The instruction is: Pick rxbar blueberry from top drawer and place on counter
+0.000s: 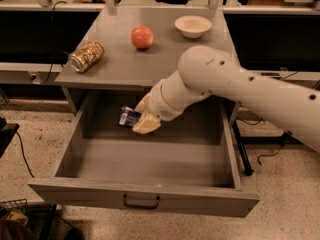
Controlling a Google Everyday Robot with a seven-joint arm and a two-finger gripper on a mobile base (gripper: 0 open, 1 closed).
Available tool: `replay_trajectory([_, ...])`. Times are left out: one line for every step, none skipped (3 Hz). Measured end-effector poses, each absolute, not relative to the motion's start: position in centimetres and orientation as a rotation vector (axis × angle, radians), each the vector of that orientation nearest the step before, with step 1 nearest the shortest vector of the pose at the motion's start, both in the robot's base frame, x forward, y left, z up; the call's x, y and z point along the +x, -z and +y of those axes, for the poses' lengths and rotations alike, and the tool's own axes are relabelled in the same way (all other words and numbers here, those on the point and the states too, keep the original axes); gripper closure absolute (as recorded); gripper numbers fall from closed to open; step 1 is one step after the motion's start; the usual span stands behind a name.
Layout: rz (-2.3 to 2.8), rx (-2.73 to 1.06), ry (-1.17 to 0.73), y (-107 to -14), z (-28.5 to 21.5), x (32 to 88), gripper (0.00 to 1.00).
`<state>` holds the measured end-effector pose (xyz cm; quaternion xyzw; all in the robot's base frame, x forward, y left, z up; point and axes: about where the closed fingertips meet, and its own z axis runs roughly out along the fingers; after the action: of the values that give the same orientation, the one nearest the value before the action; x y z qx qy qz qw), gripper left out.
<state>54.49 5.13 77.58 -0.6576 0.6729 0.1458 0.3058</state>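
Observation:
The rxbar blueberry (128,117), a small navy-blue wrapped bar, is held in my gripper (141,117) above the floor of the open top drawer (145,164), near its back. The gripper's pale fingers are shut on the bar's right end. The white arm reaches in from the right. The grey counter (150,54) lies just above and behind the gripper.
On the counter lie a gold patterned can (86,56) on its side at the left, a red apple (142,36) in the middle and a white bowl (193,26) at the back right. The drawer front has a dark pull handle (141,202). Cables hang at both sides.

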Motion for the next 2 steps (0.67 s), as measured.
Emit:
replay_trajectory([1.743,-1.785,-0.43,-81.1,4.2,56.6,1.0])
replay_trajectory([1.801,-1.752,-0.476,-83.5,2.1,60.2,1.0])
